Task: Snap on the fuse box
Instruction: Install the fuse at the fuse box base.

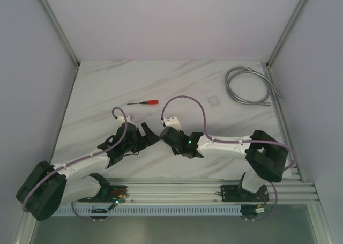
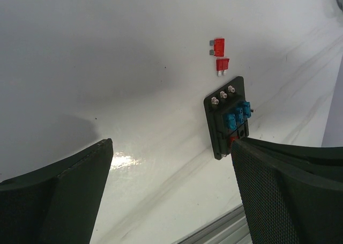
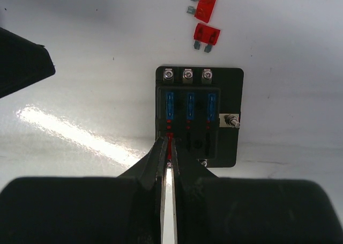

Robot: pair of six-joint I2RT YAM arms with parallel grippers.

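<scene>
Sitting flat on the table [image 3: 80, 51], the fuse box [image 3: 228, 94] lies right under the right gripper [image 3: 170, 150]. That gripper is pinched almost shut on what looks like a red fuse [image 3: 170, 142], at the bottom-left slot. Three blue fuses [image 3: 189, 105] fill the top row. The other two bottom slots look empty. Two loose fuses [image 3: 206, 34] wait just past the box. The left gripper [image 2: 171, 153] is wide open and holds nothing. The lid [image 1: 213, 101] lies well apart, so I think snapping it on is still to do.
</scene>
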